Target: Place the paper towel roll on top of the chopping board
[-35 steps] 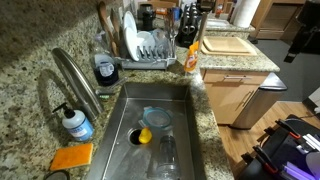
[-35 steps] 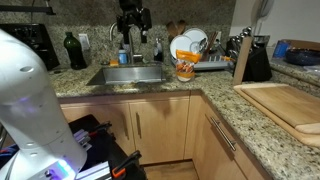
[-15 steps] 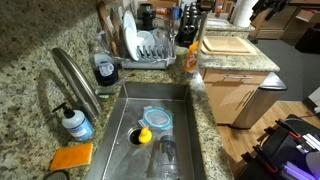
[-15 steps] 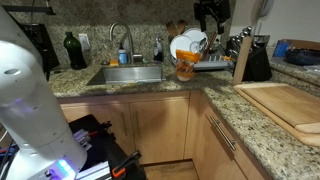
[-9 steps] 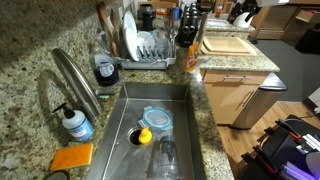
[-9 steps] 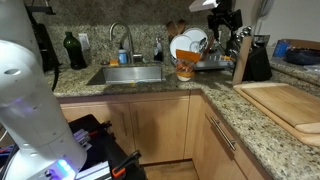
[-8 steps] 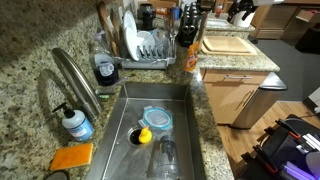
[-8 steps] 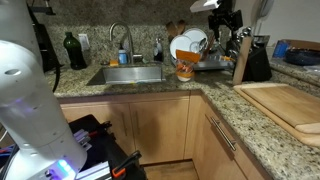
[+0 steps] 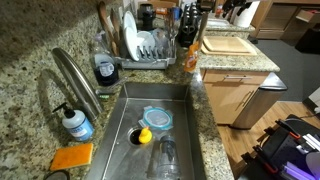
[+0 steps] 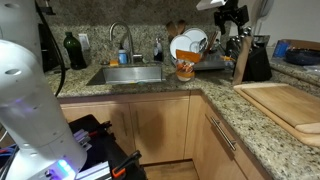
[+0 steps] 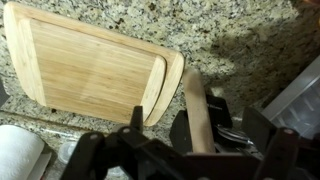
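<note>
The chopping board (image 11: 85,65) is a pale wooden rectangle lying flat on the granite counter; it shows in both exterior views (image 9: 229,44) (image 10: 291,104). The paper towel roll (image 11: 20,155) is white and shows at the bottom left corner of the wrist view, beside the board's end; in an exterior view (image 9: 246,13) it stands behind the board, partly hidden by the arm. My gripper (image 11: 200,140) is open and empty. It hangs above the knife block (image 11: 205,115), near the board. It also shows in both exterior views (image 10: 232,18) (image 9: 234,9).
The knife block (image 10: 246,58) stands on the counter below the gripper. A dish rack with white plates (image 9: 150,48) and an orange bag (image 9: 190,60) sit beside the sink (image 9: 160,125). An orange sponge (image 9: 71,157) lies near the faucet.
The arm has swung from over the floor beside the counter to above the knife block, near the board and roll. The gripper stays empty.
</note>
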`<state>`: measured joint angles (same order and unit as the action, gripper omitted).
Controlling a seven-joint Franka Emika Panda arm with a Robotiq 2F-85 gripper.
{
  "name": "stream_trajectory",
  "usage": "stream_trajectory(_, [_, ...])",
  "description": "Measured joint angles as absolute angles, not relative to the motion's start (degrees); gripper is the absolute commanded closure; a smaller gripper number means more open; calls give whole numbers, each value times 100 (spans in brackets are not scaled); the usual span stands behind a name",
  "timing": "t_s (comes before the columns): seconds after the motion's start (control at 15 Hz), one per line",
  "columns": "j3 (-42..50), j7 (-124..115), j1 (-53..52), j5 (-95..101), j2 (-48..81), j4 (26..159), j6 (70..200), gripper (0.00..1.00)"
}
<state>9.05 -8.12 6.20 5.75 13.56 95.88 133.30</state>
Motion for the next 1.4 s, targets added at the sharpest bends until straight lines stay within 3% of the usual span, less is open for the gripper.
stream_trajectory(0.87, [889,-1046,739,137,3736,6949,13971,0])
stream_trajectory(1.4, [907,-1055,784,40,4054,6718,14012,0])
